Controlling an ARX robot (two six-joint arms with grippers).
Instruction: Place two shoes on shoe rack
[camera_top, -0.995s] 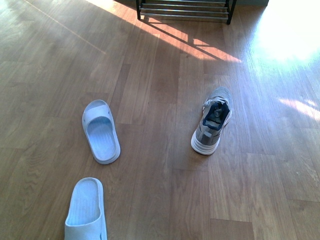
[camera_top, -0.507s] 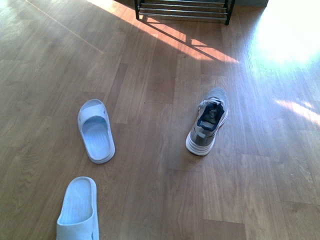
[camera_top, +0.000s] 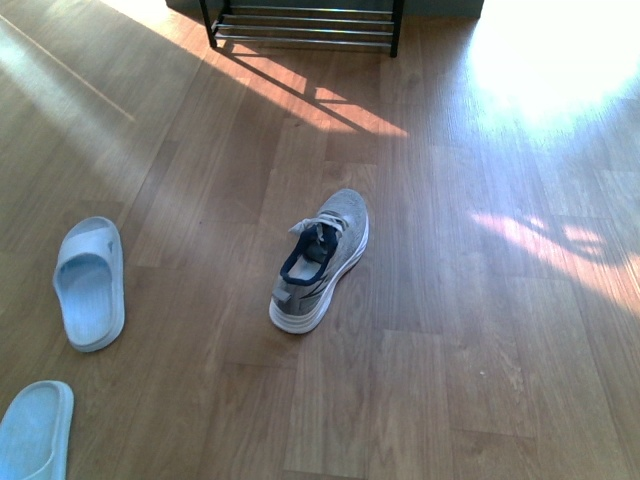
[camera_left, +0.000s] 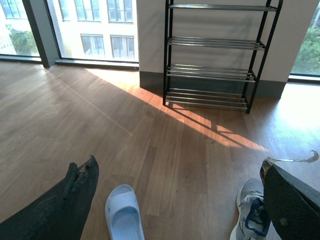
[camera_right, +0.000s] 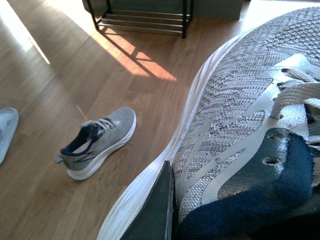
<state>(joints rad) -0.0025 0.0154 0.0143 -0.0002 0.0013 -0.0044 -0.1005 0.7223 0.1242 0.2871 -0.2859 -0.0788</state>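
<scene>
A grey sneaker (camera_top: 320, 260) with a white sole lies alone on the wood floor; it also shows in the right wrist view (camera_right: 97, 141) and the left wrist view (camera_left: 250, 212). My right gripper (camera_right: 210, 210) is shut on a second grey sneaker (camera_right: 235, 125) that fills its view; one dark finger (camera_right: 155, 210) presses its side. My left gripper (camera_left: 180, 200) is open and empty above the floor, between a pale slide sandal (camera_left: 122, 215) and the sneaker. The shoe rack (camera_left: 212, 55) stands against the far wall; its bottom shelf shows in the front view (camera_top: 305, 25). Neither arm shows in the front view.
Two pale blue-white slide sandals lie at the left, one (camera_top: 90, 282) further away and one (camera_top: 35, 430) at the near edge. Sunlit patches cross the wood floor (camera_top: 480, 330). Windows (camera_left: 95, 25) run along the far wall left of the rack.
In the front view the whole scene has shifted left: the sneaker, sandals and rack all sit further left than before. The shoes keep their places on the floor.
</scene>
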